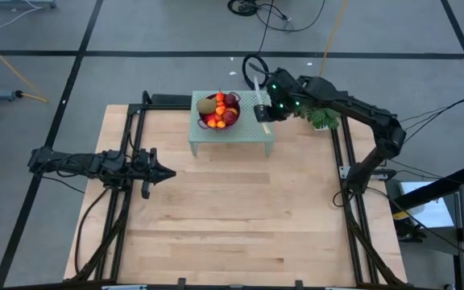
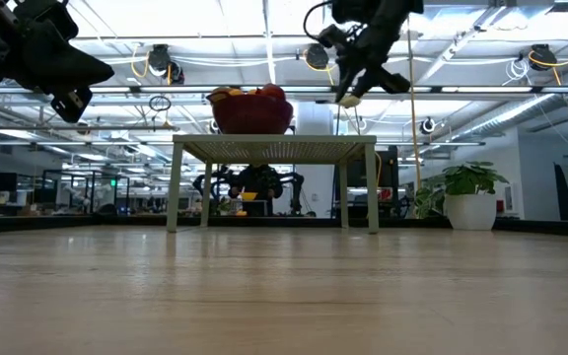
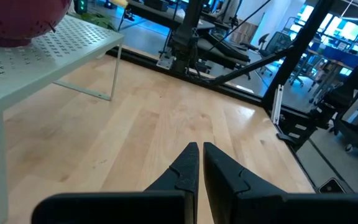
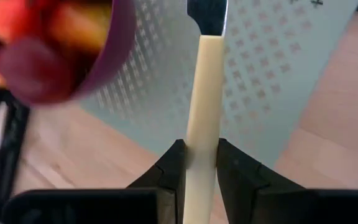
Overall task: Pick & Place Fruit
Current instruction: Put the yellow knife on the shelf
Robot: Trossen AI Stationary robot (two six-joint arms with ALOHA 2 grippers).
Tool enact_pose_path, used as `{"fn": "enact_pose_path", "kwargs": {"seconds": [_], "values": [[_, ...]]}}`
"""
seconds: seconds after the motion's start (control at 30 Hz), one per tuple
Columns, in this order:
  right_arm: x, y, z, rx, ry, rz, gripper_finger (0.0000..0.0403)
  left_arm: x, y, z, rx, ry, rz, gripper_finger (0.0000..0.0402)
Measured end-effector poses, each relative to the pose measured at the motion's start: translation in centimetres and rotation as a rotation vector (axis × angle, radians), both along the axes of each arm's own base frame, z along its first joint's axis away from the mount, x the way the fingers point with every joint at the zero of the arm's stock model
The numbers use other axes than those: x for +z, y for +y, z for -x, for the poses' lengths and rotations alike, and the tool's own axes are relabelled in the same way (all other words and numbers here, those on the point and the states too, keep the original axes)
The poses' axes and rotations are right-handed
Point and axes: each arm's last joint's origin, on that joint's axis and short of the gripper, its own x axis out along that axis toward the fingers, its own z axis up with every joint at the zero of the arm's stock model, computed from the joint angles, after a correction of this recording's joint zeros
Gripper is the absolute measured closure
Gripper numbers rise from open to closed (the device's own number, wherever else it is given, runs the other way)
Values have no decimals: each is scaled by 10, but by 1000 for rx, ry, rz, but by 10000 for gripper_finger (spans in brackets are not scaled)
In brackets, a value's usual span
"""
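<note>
While the left gripper (image 1: pixel 167 172) hangs at the left middle of the high view, over bare wooden table (image 1: pixel 240 217) with its two dark fingers (image 3: pixel 188 168) pressed together and nothing between them, the right gripper (image 1: pixel 262 115) sits at the upper centre of that frame, at the right-hand end of a small pale-green perforated stand (image 1: pixel 248 137). Its fingers (image 4: pixel 173 165) are clamped on the cream-yellow handle of a knife (image 4: pixel 202 112), whose dark blade points away over the stand's dotted top. On the left part of the stand rests a purple bowl (image 1: pixel 203 118), and the fruit (image 1: pixel 220 109) lies piled inside it: orange-red balls, dark red round pieces and a brown-green oval showing at the bowl's upper left. In the low view the bowl (image 2: pixel 251 116) stands on the stand's top at upper centre, with the right gripper (image 2: pixel 348 97) raised just to its right. A potted green plant (image 1: pixel 322 118) sits near the right arm.
</note>
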Motion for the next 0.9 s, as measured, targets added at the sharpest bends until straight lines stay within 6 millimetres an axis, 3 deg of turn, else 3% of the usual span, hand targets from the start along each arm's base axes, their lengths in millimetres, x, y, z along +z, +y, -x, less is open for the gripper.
{"fn": "enact_pose_path", "kwargs": {"seconds": [0.23,0.47,0.9], "values": [[-12,-11,-18,-85,-22,-59,344,0,0,0,-1,0,-9,380],[-24,-15,-23,-154,16,-121,344,0,0,0,-5,-1,-35,380],[-34,-7,-33,-195,43,-175,344,-1,0,0,-7,12,-43,380]]}}
